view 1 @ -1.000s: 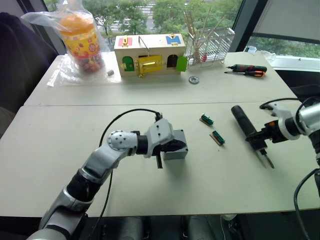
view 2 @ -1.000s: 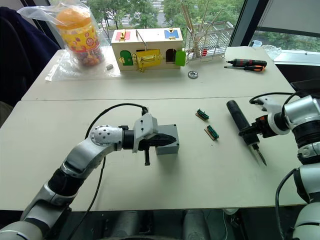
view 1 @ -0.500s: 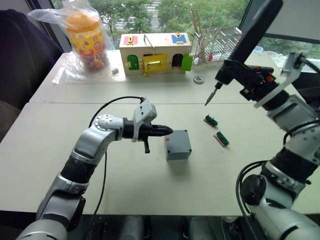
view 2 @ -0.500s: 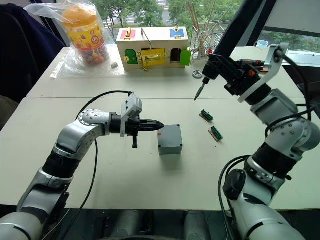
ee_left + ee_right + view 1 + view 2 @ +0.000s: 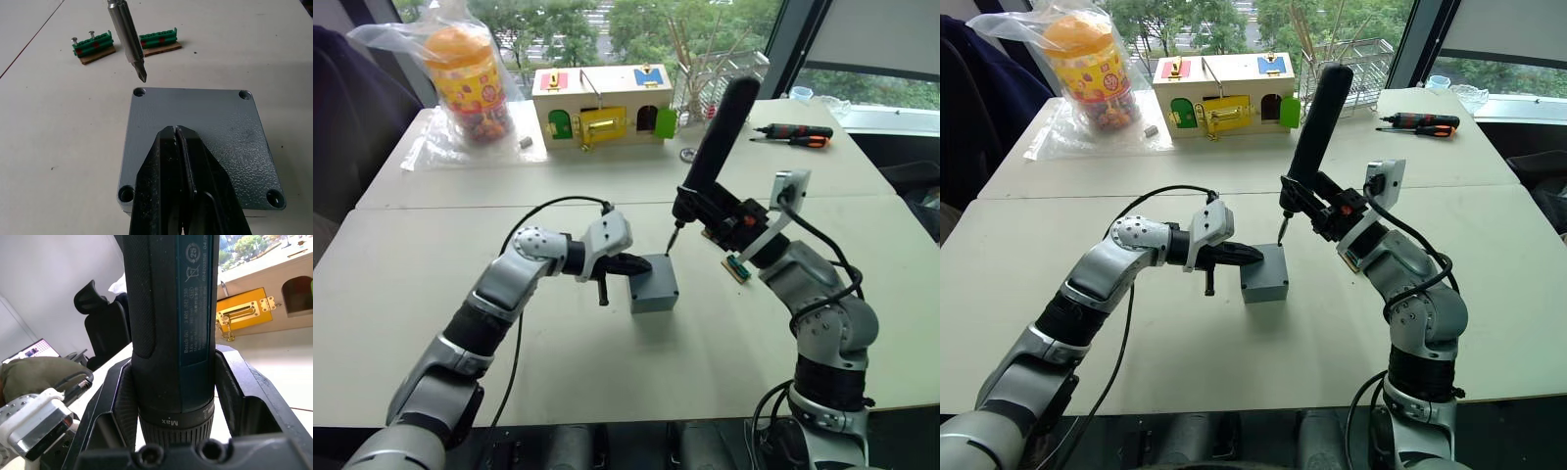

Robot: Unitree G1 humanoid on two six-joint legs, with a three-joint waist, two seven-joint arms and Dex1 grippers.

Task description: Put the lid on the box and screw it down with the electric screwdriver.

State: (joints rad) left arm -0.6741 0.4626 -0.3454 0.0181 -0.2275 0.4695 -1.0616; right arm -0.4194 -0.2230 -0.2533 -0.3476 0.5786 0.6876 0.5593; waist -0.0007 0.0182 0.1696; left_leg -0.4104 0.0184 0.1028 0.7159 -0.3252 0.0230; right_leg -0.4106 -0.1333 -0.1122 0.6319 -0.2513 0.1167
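While the left gripper [image 5: 176, 129], fingers pressed together, rests on the lid [image 5: 222, 137], the right gripper [image 5: 724, 217] clamps the electric screwdriver [image 5: 713, 140] over its far-right corner.

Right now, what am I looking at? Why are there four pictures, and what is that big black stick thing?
It is a robot with two arms. Two pictures come from cameras in its head, looking down over its arms at a table. The other two come from a small camera on each wrist, looking along the fingers.

The big black stick is the electric screwdriver. The right hand is squeezed around it, with the metal tip just above one corner hole of the lid.

The lid sits on the box, a small grey cube. The left hand has its fingers shut and rests over the lid.

Nearby lie two little green parts. Further back are a wooden toy house, a jar in a bag and hand screwdrivers.
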